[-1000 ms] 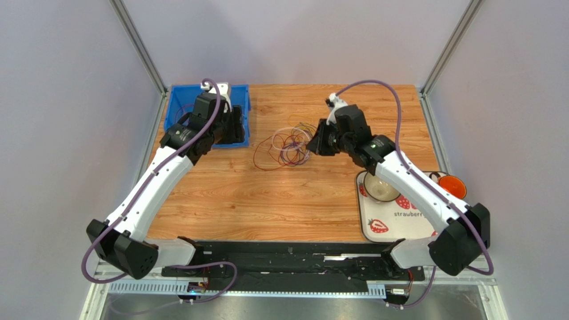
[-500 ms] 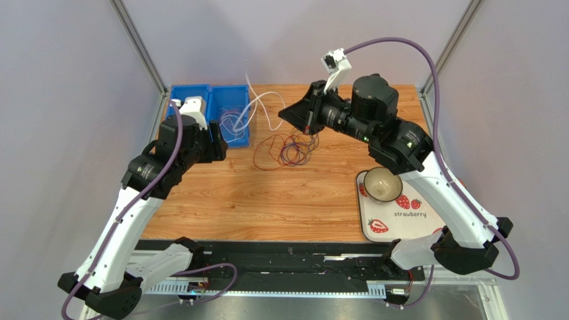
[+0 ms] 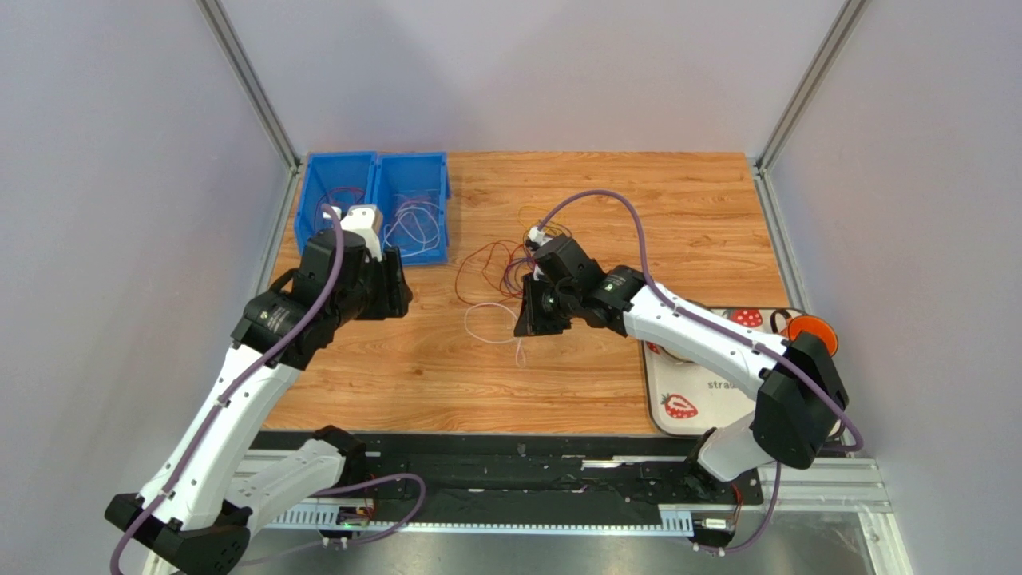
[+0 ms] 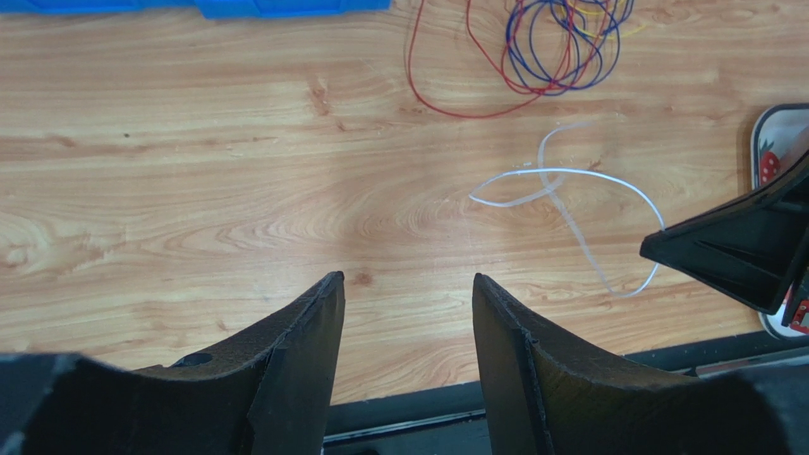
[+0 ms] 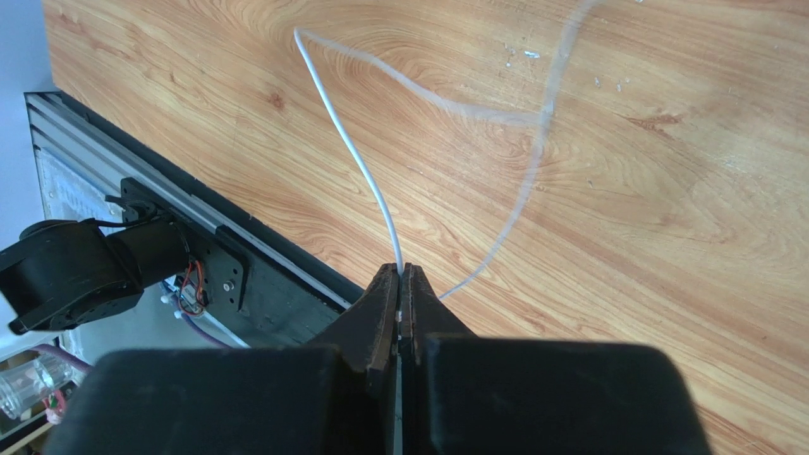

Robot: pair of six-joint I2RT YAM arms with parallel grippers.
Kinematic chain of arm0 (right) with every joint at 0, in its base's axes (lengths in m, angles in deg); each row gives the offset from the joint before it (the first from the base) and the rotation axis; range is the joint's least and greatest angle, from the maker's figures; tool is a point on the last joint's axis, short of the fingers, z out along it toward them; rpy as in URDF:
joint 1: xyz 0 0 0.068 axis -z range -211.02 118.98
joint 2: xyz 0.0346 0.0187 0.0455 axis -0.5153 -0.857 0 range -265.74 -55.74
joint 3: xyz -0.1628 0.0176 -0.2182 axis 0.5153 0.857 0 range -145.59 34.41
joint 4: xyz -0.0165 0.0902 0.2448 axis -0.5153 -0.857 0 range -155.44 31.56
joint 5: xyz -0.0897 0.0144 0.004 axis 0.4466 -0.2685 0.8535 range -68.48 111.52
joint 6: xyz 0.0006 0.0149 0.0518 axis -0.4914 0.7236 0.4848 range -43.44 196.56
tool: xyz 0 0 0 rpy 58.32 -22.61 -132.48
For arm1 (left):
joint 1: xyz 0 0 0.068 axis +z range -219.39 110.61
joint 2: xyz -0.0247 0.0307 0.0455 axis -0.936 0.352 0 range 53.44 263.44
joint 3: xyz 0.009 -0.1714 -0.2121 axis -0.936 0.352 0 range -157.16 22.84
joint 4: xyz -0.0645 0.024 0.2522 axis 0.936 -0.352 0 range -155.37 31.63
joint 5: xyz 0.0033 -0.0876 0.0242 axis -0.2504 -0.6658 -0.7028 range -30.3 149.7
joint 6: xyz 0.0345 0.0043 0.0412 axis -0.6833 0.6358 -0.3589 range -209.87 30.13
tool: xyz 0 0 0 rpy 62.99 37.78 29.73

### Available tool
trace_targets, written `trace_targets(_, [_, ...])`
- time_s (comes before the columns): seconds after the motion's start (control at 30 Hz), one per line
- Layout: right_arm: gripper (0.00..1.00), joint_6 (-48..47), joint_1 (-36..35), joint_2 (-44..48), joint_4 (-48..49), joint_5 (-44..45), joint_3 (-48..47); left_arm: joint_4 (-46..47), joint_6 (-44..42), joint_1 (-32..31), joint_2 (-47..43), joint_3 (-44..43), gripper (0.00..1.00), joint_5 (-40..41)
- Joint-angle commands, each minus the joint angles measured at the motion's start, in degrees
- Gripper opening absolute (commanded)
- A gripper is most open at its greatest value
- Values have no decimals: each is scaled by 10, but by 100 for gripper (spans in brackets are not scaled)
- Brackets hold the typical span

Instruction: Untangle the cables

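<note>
A tangle of thin red, purple and yellow cables [image 3: 504, 266] lies on the wooden table; it shows at the top of the left wrist view [image 4: 555, 52]. A white cable [image 3: 490, 321] lies in a loop just in front of the tangle and shows in the left wrist view [image 4: 570, 204]. My right gripper [image 3: 528, 324] is shut on the white cable [image 5: 351, 142], low over the table beside the tangle. My left gripper [image 3: 390, 288] is open and empty, above the table in front of the blue bin; its fingers [image 4: 304, 341] frame bare wood.
A blue two-part bin [image 3: 378, 204] at the back left holds thin cables. A strawberry-print tray [image 3: 684, 401] with a bowl stands at the front right, and an orange cup [image 3: 813, 333] is next to it. The table's black front edge [image 4: 418, 417] shows at the bottom of the left wrist view.
My right arm came down from high over the tangle, bringing the white cable down onto the table in front of it. My left gripper shifted slightly forward of the bin.
</note>
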Motion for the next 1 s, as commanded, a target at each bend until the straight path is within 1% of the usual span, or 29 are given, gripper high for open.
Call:
trace_targets(0.0, [0, 7, -3, 10, 42, -6, -2, 37, 17, -26, 0, 25, 60, -34])
trace_targets(0.2, [0, -7, -4, 10, 33, 7, 2, 118, 29, -91, 31, 67, 60, -56])
trace_targets(0.37, [0, -19, -5, 18, 21, 17, 2, 183, 26, -127, 52, 97, 60, -37])
trace_targets(0.57, [0, -30, -7, 29, 12, 17, 2, 219, -14, -135, 93, 96, 60, -49])
trace_targets(0.73, [0, -34, -8, 38, 3, 16, -5, 244, -28, -138, 117, 89, 60, -40])
trace_targets(0.97, [0, -43, -9, 55, -10, 16, -14, 298, -70, -139, 146, 92, 59, -95])
